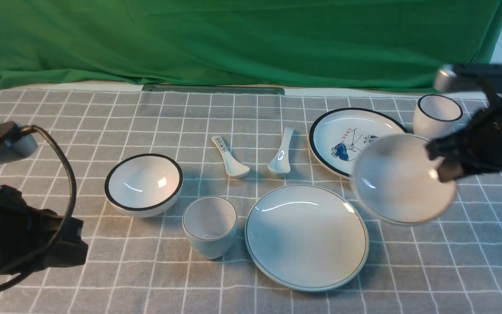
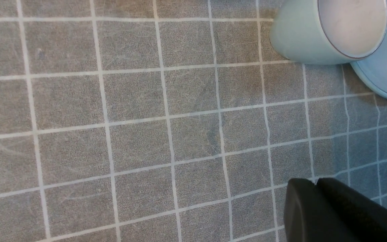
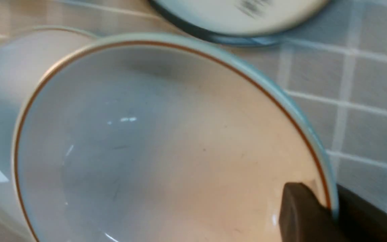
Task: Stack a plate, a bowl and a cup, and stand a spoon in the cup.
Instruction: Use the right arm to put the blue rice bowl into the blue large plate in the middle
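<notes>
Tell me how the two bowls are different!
The black-rimmed bowl has a thick black rim, but the pale bowl has only a thin dark line. The black-rimmed bowl sits on the cloth, while the pale bowl is up in the air and tilted, with the right pincer clamped on its rim. Both bowls are round, light-coloured and empty.

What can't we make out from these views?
- Front view: bowl and right claw motion-blurred.
- Front view: left claw partly behind a cable; left wrist view crops it.
- Front view: bowl covers part of picture plate; right wrist view blurs, crops it.
- Front view: white spoon handle print too small.
</notes>
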`<state>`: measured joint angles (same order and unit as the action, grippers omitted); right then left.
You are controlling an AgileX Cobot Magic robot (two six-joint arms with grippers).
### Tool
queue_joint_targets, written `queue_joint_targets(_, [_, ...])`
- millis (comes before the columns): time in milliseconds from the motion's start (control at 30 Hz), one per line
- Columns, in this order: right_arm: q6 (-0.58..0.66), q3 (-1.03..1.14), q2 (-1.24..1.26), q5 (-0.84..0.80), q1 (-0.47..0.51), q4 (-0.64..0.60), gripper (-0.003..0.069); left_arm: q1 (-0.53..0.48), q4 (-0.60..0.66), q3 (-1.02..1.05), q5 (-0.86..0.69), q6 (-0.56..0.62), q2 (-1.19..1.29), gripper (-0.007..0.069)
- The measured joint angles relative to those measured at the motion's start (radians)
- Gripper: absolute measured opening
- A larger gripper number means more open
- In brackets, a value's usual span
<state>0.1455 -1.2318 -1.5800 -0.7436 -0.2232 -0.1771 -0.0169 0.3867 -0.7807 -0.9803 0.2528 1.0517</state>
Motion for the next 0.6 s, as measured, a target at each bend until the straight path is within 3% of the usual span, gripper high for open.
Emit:
queue_joint_targets(133, [0.0,-0.029,-0.05,0.038,-0.143,-0.019,0.0076,0.0,0.002,0.0,0.003,0.0,0.0,0.0017])
queue_joint_targets(233, [-0.012,-0.066,-0.129,0.052,-0.193,-0.022,0.0076,0.0,0.005,0.0,0.003,0.0,0.0,0.0017])
queue_joint_targets(600, [-0.035,-0.138,-0.306,0.011,-0.208,-0.021,0.0076,0.0,0.006,0.0,0.003,0.0,0.0,0.0017])
